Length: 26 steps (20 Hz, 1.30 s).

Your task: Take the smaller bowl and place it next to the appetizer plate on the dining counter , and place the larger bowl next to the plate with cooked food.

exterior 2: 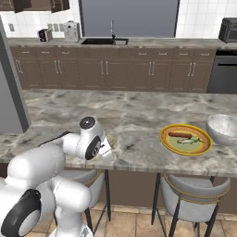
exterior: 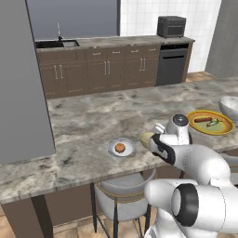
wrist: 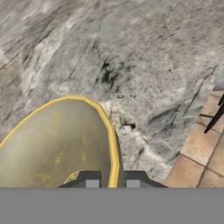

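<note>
While the smaller bowl (wrist: 57,140) is pinched at its rim by the claw (wrist: 111,180), one finger inside the wall and one outside, the placement beside the appetizer plate (exterior: 122,148) is judged to be the step in hand.

Left to right in the left base view:
- appetizer plate with its orange-brown morsel, resting on the tabletop (exterior: 83,125) near the front edge
- smaller bowl just beside it on the right, partly hidden by the wrist; contact with the stone cannot be confirmed
- plate with cooked food (exterior: 210,122) well apart to the right
- larger bowl (exterior: 229,107) just beyond that plate, at the frame edge, apparently already near its target

In the hand view the bowl is seen tilted, with the front edge of the tabletop and the tiled floor (wrist: 201,162) close on the right.

Judgement for a clean set-down:
- bowl should be levelled before lowering, so the base lands flat
- it should be kept inboard of the edge; a drop-off risk is seen on that side
- a small gap to the appetizer plate should be held; the plate must not be nudged
- fingers should be opened only once the weight is taken by the stone, then lifted straight up so the rim is not dragged.
</note>
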Available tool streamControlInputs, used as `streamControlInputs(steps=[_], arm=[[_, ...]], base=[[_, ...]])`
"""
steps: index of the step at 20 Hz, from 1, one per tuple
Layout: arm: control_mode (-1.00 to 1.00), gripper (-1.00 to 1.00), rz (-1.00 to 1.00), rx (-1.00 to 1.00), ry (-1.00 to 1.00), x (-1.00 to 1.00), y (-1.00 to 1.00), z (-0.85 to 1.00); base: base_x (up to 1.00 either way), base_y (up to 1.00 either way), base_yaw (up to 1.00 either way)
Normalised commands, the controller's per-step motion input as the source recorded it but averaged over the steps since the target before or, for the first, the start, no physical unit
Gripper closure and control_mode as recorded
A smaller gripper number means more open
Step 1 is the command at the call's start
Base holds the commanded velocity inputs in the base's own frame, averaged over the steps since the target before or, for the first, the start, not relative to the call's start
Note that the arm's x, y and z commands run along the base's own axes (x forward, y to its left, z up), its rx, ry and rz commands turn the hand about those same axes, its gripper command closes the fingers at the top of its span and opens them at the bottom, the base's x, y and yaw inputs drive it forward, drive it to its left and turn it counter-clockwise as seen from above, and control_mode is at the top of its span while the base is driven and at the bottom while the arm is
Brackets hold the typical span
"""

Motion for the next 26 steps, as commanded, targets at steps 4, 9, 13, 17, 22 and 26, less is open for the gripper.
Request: streamControlInputs(steps=[4,9,13,17,22,26], arm=[[-1.0,1.0,0.0,-0.05,0.0,0.26,0.12,-0.37],[-1.0,1.0,-0.01,-0.02,0.0,0.16,0.0,-0.32],[-1.0,1.0,-0.02,0.0,0.0,0.19,0.0,-0.18],[-1.0,-1.0,-0.03,0.0,0.0,0.24,0.0,-0.04],[-1.0,-1.0,0.0,0.0,0.0,-0.18,-0.13,0.88],[-1.0,-1.0,0.02,0.0,0.0,-0.36,-0.06,1.0]], base=[[0.0,0.0,0.0],[0.0,0.0,0.0],[0.0,0.0,0.0],[0.0,0.0,0.0],[0.0,0.0,0.0],[0.0,0.0,0.0]])
